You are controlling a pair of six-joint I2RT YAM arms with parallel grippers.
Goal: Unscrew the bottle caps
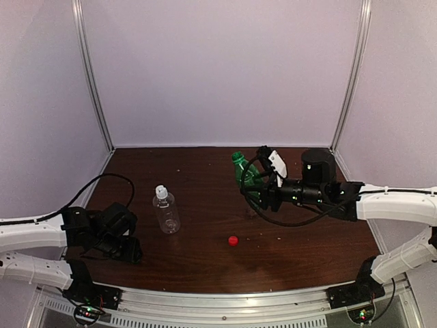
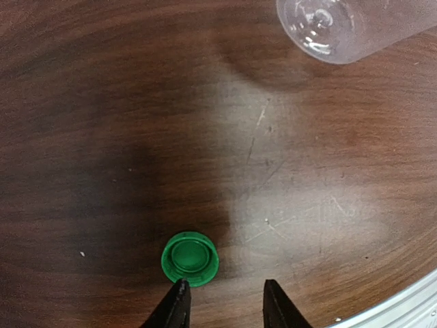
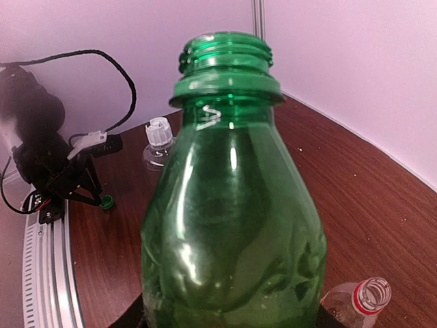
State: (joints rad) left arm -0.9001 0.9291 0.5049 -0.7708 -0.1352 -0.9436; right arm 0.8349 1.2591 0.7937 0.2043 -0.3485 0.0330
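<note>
My right gripper (image 1: 258, 188) is shut on the green bottle (image 1: 244, 172), held tilted above the table; its threaded neck (image 3: 225, 51) is bare. The green cap (image 2: 190, 258) lies open side up on the table, just beyond the tip of one finger (image 2: 176, 306) of my left gripper (image 2: 225, 302). The jaws stand apart with nothing between them. A clear bottle (image 1: 166, 212) stands upright with its white cap (image 1: 160, 192) on. The red cap (image 1: 233, 240) lies loose mid-table. Another clear bottle (image 3: 360, 301) with a red neck ring and open mouth sits below the green one.
A metal rail (image 1: 225, 299) runs along the near table edge, close to my left gripper (image 1: 131, 250). Pale walls enclose the left, back and right sides. A black cable (image 1: 95, 184) loops over the left of the table.
</note>
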